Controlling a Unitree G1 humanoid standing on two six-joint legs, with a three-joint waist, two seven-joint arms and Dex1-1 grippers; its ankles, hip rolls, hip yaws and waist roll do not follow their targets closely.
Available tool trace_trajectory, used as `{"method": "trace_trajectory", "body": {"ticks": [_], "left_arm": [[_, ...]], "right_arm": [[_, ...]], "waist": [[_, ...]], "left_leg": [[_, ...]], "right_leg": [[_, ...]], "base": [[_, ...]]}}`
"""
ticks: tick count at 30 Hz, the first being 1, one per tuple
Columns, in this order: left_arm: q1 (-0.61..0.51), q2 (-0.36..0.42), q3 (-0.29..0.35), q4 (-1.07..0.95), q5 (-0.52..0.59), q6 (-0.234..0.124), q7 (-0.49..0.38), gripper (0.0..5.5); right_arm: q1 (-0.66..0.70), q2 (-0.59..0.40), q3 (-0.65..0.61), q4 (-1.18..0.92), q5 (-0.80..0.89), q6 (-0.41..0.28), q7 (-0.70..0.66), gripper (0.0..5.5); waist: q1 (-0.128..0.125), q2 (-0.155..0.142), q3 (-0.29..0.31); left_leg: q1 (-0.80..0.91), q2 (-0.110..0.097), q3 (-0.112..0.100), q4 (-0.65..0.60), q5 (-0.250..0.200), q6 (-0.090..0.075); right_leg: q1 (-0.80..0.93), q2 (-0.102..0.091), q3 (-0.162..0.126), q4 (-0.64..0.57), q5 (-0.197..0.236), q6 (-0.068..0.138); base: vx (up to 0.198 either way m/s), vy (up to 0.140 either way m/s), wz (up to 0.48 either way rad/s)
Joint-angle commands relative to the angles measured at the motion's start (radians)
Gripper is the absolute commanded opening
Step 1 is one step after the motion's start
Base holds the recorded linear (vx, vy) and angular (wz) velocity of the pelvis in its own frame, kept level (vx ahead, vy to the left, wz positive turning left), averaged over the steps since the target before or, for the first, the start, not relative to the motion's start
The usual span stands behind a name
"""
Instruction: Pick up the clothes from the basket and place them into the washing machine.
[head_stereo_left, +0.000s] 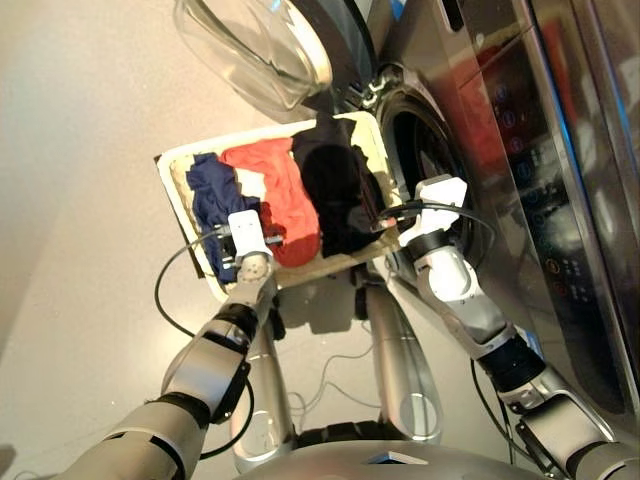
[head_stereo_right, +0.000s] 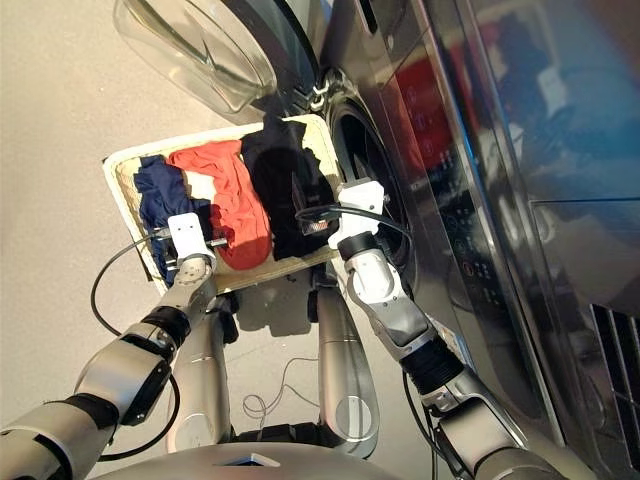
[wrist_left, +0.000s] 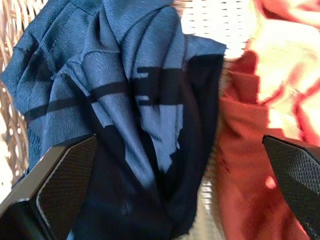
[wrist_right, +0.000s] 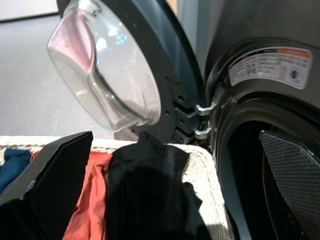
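Both pincers, left pincer (wrist_left: 180, 190) and right pincer (wrist_right: 175, 190), gape empty over the basket (head_stereo_left: 175, 165), where navy (head_stereo_left: 212, 190), red-orange (head_stereo_left: 285, 195) and black clothes (head_stereo_left: 335, 185) sit beside the washing machine (head_stereo_left: 420, 150). Left could easily snag two garments together, since navy touches red.

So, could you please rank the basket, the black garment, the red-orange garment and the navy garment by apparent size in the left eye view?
1. basket
2. black garment and red-orange garment: look alike, not ranked
3. navy garment, partly hidden by the left end effector
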Motion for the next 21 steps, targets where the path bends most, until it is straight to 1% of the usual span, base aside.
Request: {"method": "trace_trajectory", "body": {"ticks": [1,5,9,14,18,21], "left_arm": [[-0.025,0.035,0.013,0.031,-0.006,-0.018,0.026,5.5],[-0.056,0.06,0.028,0.045,-0.019,-0.02,0.03,5.5],[-0.075,0.072,0.042,0.067,-0.021,-0.02,0.046,5.5],[-0.085,0.076,0.039,0.066,-0.01,-0.022,0.065,5.5],[-0.095,0.082,0.045,0.078,-0.005,-0.021,0.09,5.5],[-0.103,0.089,0.046,0.087,0.001,-0.017,0.09,5.5]], "right_arm": [[0.004,0.013,-0.004,-0.138,0.011,-0.093,0.002,5.5],[0.003,0.007,0.001,-0.158,0.028,-0.099,0.015,5.5],[0.007,-0.002,0.007,-0.159,0.026,-0.101,0.013,5.5],[0.013,-0.018,-0.004,-0.172,0.027,-0.105,0.009,5.5],[0.008,-0.027,-0.002,-0.172,0.026,-0.11,0.003,5.5],[0.005,-0.034,0.0,-0.173,0.032,-0.112,0.005,5.5]], "waist": [[-0.004,-0.002,-0.042],[-0.007,-0.006,-0.043],[-0.011,-0.012,-0.05],[-0.01,-0.014,-0.059],[-0.007,-0.015,-0.062],[-0.007,-0.016,-0.063]], "left_leg": [[-0.067,0.041,-0.077,0.098,-0.03,-0.025],[-0.122,0.05,-0.088,0.144,-0.042,-0.026],[-0.157,0.051,-0.098,0.172,-0.05,-0.026],[-0.186,0.048,-0.11,0.18,-0.05,-0.024],[-0.204,0.044,-0.117,0.178,-0.045,-0.023],[-0.222,0.045,-0.12,0.184,-0.042,-0.023]], "right_leg": [[0.004,-0.029,0.063,0.074,-0.065,0.105],[-0.045,-0.027,0.06,0.114,-0.076,0.103],[-0.078,-0.025,0.059,0.135,-0.078,0.102],[-0.101,-0.03,0.055,0.141,-0.079,0.103],[-0.118,-0.033,0.052,0.143,-0.079,0.103],[-0.132,-0.035,0.051,0.145,-0.076,0.104]], "base": [[0.0,0.0,0.0],[0.0,0.0,0.0],[0.0,0.0,0.0],[0.0,0.0,0.0],[0.0,0.0,0.0],[0.0,0.0,0.0]]}}
